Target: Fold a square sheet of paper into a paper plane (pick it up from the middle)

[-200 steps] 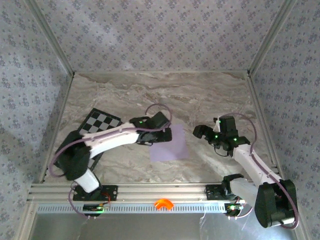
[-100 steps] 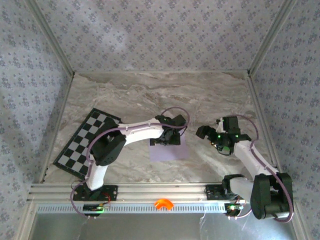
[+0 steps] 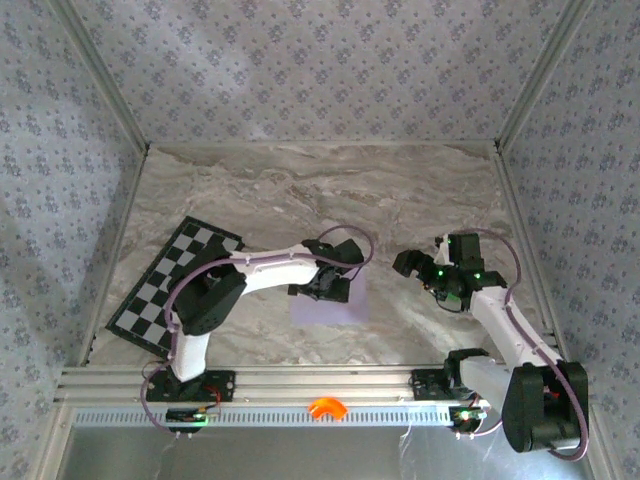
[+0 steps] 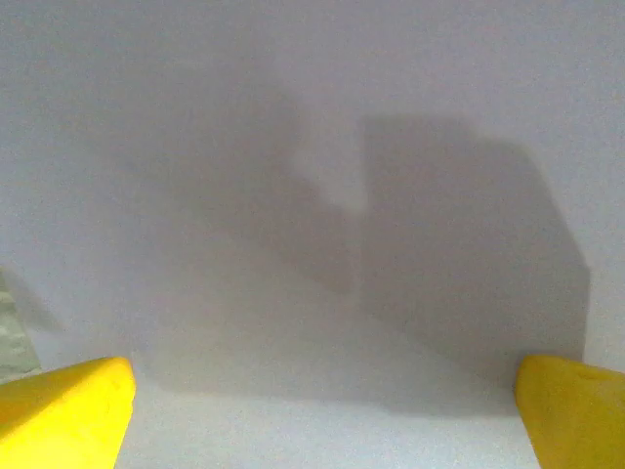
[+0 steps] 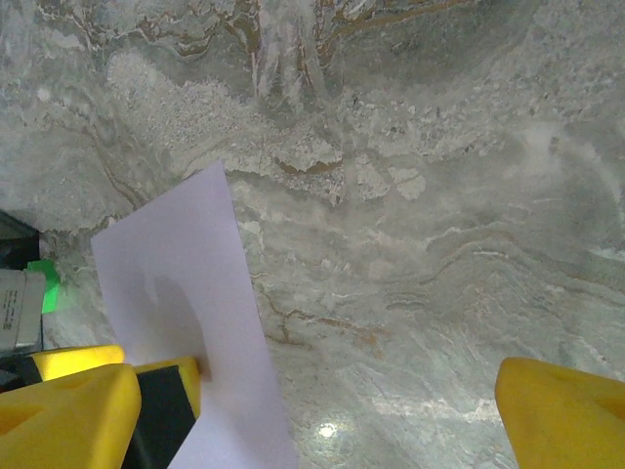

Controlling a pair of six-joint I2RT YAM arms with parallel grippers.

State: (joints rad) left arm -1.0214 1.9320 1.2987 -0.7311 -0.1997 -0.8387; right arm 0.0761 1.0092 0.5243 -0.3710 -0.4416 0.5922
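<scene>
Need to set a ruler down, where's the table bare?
Bare: the far table along the back wall. Crowded: mid-table, left tool over the square sheet of paper, right tool beside it, checkerboard on the left.

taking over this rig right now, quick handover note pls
Left gripper: open, fingers spread wide, low over the square sheet of paper, nothing gripped.
Right gripper: open, holding nothing, over the marble table to the sheet's right.
Sheet lies flat, no crease visible. The checkerboard sits at the far left.
Done: no fold yet.
Left: pick the sheet up from its middle, then make every fold of the plane.
</scene>
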